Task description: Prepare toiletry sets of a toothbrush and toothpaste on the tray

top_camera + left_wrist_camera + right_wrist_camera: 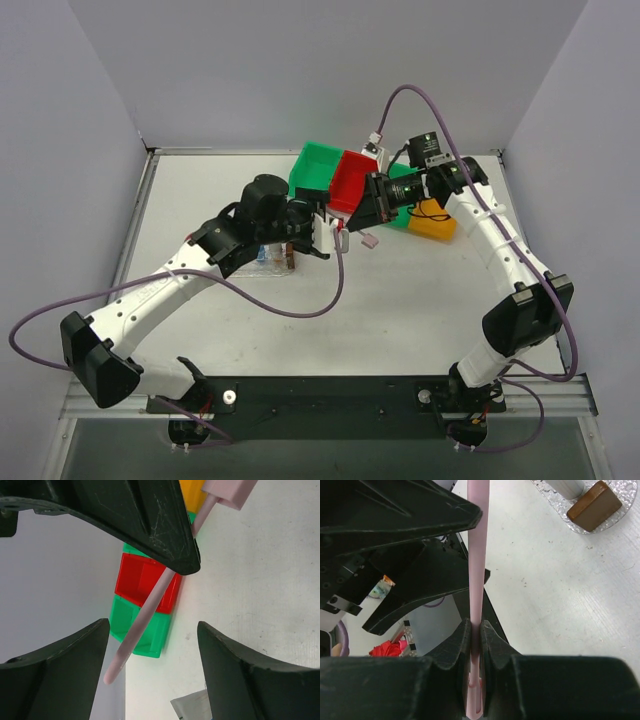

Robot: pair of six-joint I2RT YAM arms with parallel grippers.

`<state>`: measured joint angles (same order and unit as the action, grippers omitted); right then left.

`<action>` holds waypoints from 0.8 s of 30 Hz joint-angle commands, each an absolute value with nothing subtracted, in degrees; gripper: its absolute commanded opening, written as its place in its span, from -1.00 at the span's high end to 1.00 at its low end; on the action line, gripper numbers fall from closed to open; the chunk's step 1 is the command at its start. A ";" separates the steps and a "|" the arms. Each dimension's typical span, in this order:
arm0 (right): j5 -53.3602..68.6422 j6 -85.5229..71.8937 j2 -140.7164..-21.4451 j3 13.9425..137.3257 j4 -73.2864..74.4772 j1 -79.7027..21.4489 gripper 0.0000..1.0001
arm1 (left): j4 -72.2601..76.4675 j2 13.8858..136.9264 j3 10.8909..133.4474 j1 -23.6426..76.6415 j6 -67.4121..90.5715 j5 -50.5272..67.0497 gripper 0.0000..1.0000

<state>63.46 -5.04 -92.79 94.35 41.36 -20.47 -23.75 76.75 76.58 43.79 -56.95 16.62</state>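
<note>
Left of centre in the overhead view, the tray point(272, 262) is seen on the worktop point(420, 310), with a pale toothpaste tube point(565, 486) in it. Just beside it the left tool point(152, 629) is spread wide, with the free end of the toothbrush point(477, 555) between its fingers. The toothbrush is pinched clear of the tray by the right tool point(475, 630), near the red bin point(350, 182).
</note>
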 commanded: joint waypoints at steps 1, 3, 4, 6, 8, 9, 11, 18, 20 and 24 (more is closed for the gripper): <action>66.62 -4.22 -92.55 94.83 41.92 -21.36 1.00 | -21.71 77.78 76.73 45.17 -59.77 12.22 -0.58; 67.41 -4.13 -92.55 94.66 41.92 -21.45 1.00 | -20.48 78.13 76.03 45.70 -59.85 10.73 -0.39; 67.59 -4.13 -92.46 94.57 41.92 -21.45 1.00 | -19.96 78.13 75.68 45.96 -59.85 10.37 -0.32; 67.41 -4.13 -92.29 94.57 41.92 -21.53 1.00 | -18.90 78.31 75.15 46.14 -60.03 9.32 -0.14; 67.67 -4.30 -92.28 94.48 41.92 -21.53 1.00 | -17.76 78.31 74.53 46.49 -59.68 8.70 0.07; 67.85 -4.31 -92.29 94.48 41.92 -21.53 1.00 | -17.75 78.40 74.53 46.49 -59.68 8.70 0.12; 67.85 -4.31 -92.20 94.31 41.92 -21.62 1.00 | -17.67 78.40 74.09 47.11 -60.11 8.09 0.24; 68.29 -3.60 -91.58 94.04 41.92 -21.62 0.58 | -18.10 77.87 72.69 48.78 -61.44 5.89 1.00; 66.90 -3.51 -91.14 94.83 41.84 -21.53 0.44 | -18.11 77.17 72.16 48.87 -60.56 5.98 1.00; 63.90 -3.95 -90.18 97.99 41.75 -20.05 0.25 | -17.49 75.33 68.66 48.96 -58.80 7.03 1.00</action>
<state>64.53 -4.45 -92.77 93.86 42.11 -21.10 -20.01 78.24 71.22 48.66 -60.97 6.42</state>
